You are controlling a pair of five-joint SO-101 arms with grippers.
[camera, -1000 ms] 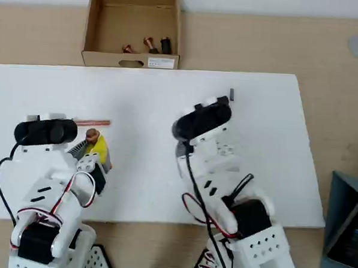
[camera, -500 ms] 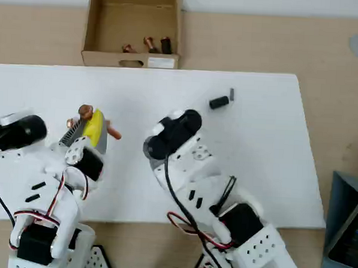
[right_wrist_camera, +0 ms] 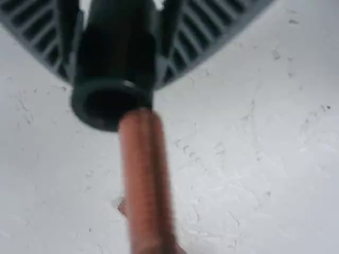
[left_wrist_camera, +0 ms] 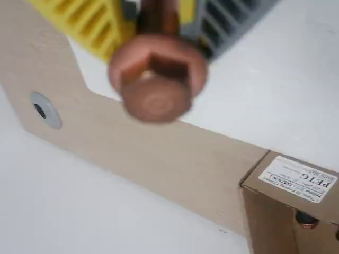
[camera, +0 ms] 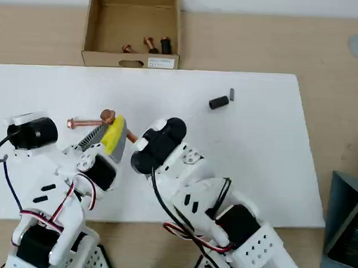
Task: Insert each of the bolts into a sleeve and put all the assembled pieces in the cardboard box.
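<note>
One white board (camera: 268, 156) on wooden table (camera: 327, 64); cardboard box (camera: 130, 60) at far edge.

1 sleeve (camera: 218, 103) and 1 bolt (camera: 83, 124) lie on mat (camera: 267, 174) before the cardboard box (camera: 99, 58).

A white label (left_wrist_camera: 299, 179) printed with a few short lines of dark text is seen stuck on an outer wall of the cardboard box (left_wrist_camera: 267, 225), by one corner. From the high view, its print is too small to be read.
</note>
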